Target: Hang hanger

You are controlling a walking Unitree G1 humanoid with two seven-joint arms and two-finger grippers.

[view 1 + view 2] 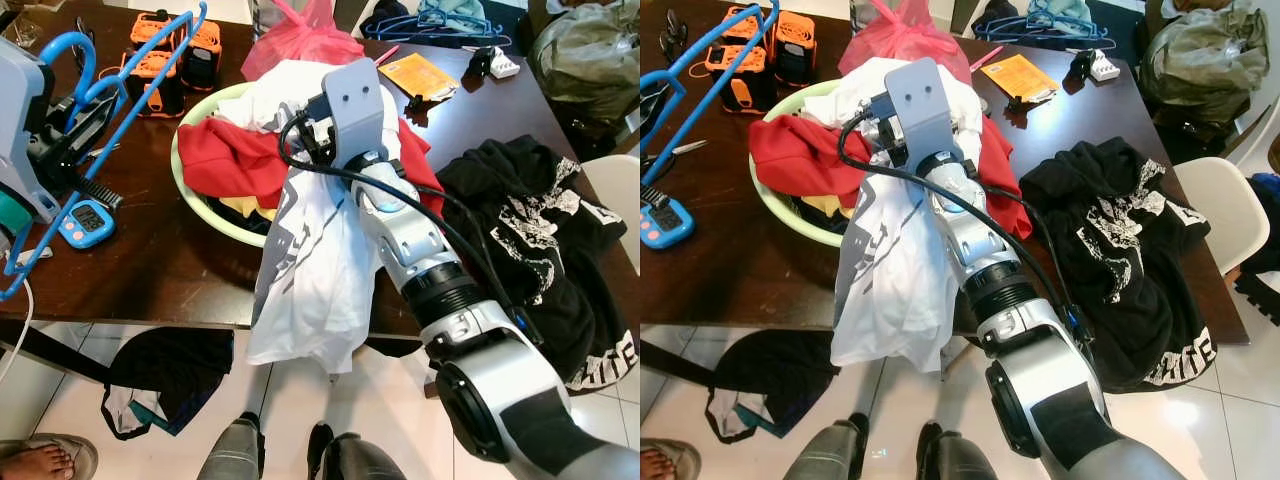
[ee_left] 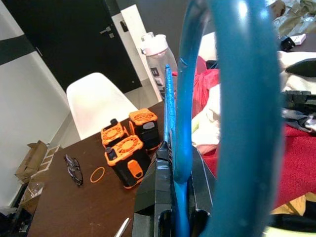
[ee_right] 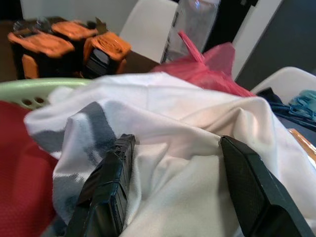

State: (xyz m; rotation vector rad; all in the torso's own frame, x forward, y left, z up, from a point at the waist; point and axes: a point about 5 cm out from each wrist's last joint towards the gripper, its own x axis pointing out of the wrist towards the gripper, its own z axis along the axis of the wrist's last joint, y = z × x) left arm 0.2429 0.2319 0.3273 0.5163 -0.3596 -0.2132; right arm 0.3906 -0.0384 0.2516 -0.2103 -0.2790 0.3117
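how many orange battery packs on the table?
3, clustered at the table's far left: two side by side at the back, one in front. The blue hanger held in the left gripper crosses them, so another may be hidden.

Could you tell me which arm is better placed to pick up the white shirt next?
Right. The right claw is open with its fingers straddling the white shirt, while the left claw is occupied holding the blue hanger.
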